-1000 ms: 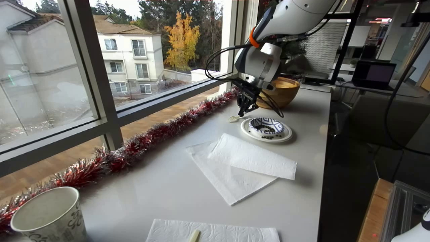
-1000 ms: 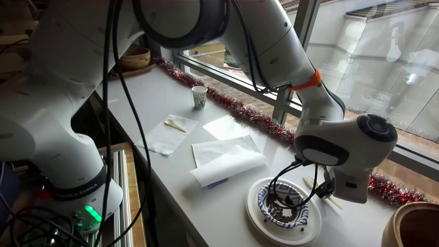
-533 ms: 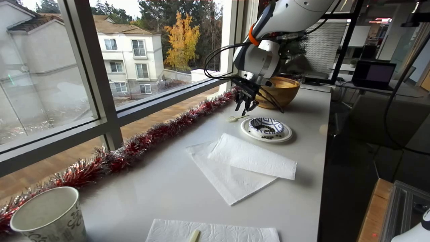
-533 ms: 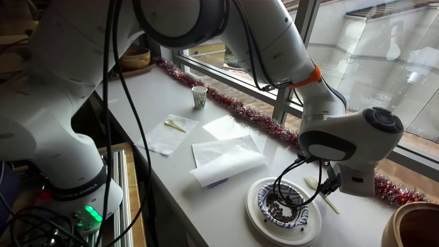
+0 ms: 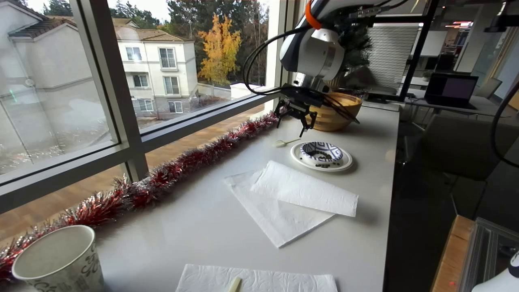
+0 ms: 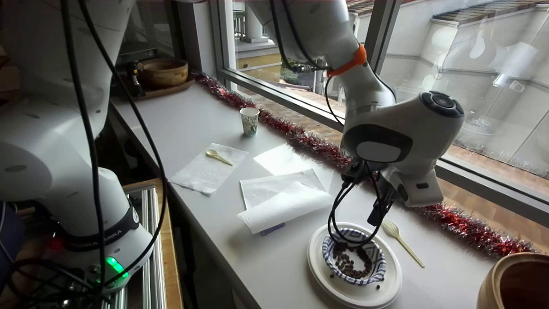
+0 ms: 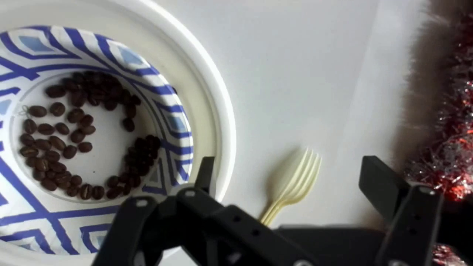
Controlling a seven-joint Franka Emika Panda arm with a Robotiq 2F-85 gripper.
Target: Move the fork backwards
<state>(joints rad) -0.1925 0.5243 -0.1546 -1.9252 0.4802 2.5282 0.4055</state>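
Note:
The pale yellow fork (image 7: 295, 177) lies on the white table beside the plate, on the window side. In both exterior views its whole length shows on the tabletop, its handle (image 6: 414, 256) toward the wooden bowl. My gripper (image 7: 287, 173) hovers over it, jaws spread wide and nothing gripped. From the wrist, the fork's head appears between the two fingers but below them, with the handle's far part hidden behind a finger link. In an exterior view the gripper (image 5: 289, 130) hangs clear above the table.
A white plate (image 7: 225, 122) carrying a blue-patterned bowl (image 6: 381, 270) of brown beans sits close beside the fork. Red tinsel (image 5: 190, 162) lines the window side. A wooden bowl (image 5: 344, 111), paper napkins (image 5: 300, 194), a paper cup (image 6: 249, 121) and a spoon (image 6: 218, 157) stand or lie around.
The jaws, together at the fork's handle a second ago, have spread apart and let it go. The gripper has risen off the fork. The fork's handle has swung slightly.

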